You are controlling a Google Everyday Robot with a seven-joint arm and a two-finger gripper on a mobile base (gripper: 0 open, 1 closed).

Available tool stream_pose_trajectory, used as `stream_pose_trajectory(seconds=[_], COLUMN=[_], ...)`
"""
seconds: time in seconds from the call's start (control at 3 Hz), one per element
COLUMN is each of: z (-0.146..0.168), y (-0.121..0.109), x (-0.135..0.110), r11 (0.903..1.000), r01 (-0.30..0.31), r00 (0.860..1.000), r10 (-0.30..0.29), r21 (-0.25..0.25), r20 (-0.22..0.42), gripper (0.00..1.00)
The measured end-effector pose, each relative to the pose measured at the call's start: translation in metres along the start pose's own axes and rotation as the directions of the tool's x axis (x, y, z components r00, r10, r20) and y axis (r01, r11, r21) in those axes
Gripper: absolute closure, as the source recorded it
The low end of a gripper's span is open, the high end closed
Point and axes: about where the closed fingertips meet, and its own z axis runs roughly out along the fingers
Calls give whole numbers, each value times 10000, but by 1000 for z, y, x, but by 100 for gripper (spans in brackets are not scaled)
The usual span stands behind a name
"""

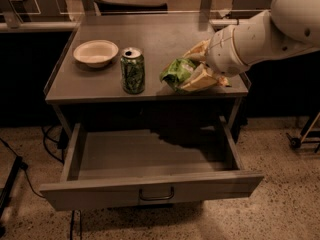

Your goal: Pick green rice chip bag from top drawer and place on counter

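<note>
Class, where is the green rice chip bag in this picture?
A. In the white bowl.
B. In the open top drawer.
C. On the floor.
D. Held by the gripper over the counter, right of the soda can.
D: the gripper holds the green rice chip bag over the counter, right of the soda can.
</note>
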Motion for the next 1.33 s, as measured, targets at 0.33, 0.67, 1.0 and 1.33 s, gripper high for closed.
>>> stream_pose_trajectory(seconds=[0.33, 0.67, 1.0, 1.33], z=[25, 49, 73, 82], y=[-15, -23, -25, -29], x=[9, 17, 28, 35], r11=[9984, 9976, 9978, 9980], r01=[320, 436, 438, 426], r00=[9994, 9988, 9987, 9989], r10=[-326, -447, -450, -435], r21=[474, 539, 493, 474], r20=[119, 191, 220, 181], gripper=[100, 100, 100, 100])
